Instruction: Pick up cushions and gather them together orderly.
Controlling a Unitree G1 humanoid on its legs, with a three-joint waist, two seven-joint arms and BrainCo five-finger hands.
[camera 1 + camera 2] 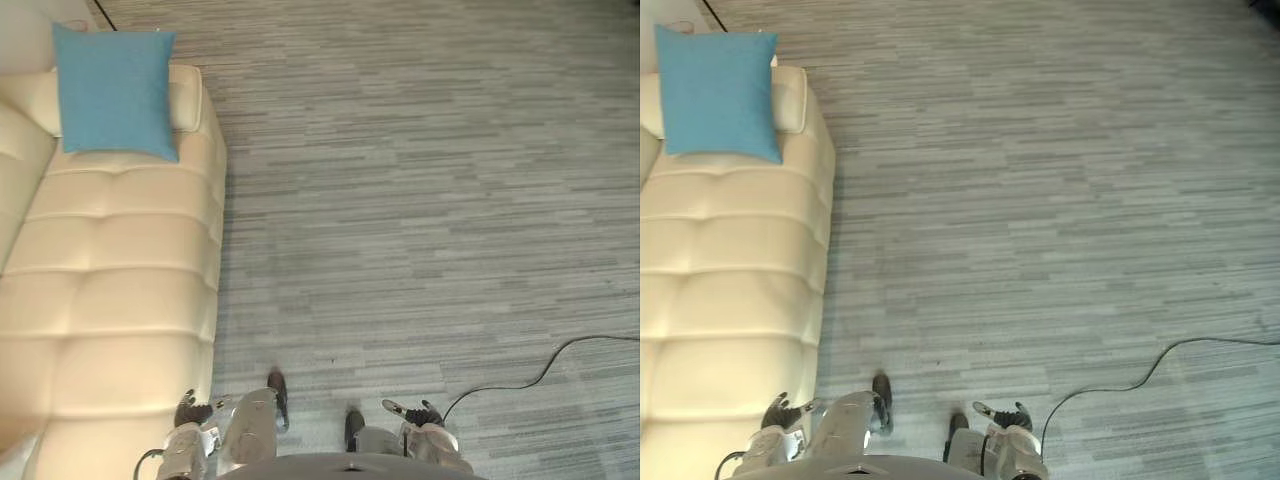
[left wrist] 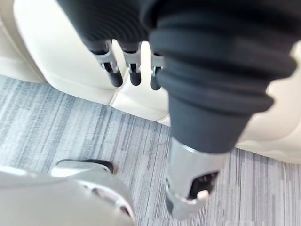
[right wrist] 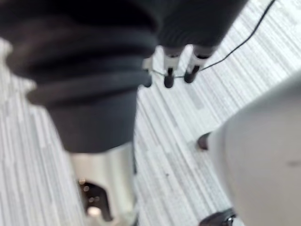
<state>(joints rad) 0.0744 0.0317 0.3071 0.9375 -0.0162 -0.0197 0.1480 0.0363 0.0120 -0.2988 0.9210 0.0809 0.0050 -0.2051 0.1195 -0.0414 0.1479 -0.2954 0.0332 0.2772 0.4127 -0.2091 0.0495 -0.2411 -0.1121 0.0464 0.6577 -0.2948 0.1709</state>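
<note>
Grey carpet (image 1: 420, 200), cream sofa (image 1: 120, 300), plain square blue cushion (image 1: 115, 90) propped there, left hand (image 2: 113, 68), right hand (image 3: 168, 75) hanging slack

The left hand (image 2: 134, 66) has slim silver fingers (image 2: 112, 66) in a row, each ending in a rounded dark tip. They sit under a dark ribbed cover (image 2: 211, 70) whose folds bulge like a bellows. What seems to be its thumb (image 2: 190, 183) is a thick silver-grey piece with a dark recess and a small pale stud. The right hand (image 3: 168, 70) is built alike, with silver dark-tipped fingers below a dark, softly folded right cover (image 3: 89, 70).
</note>
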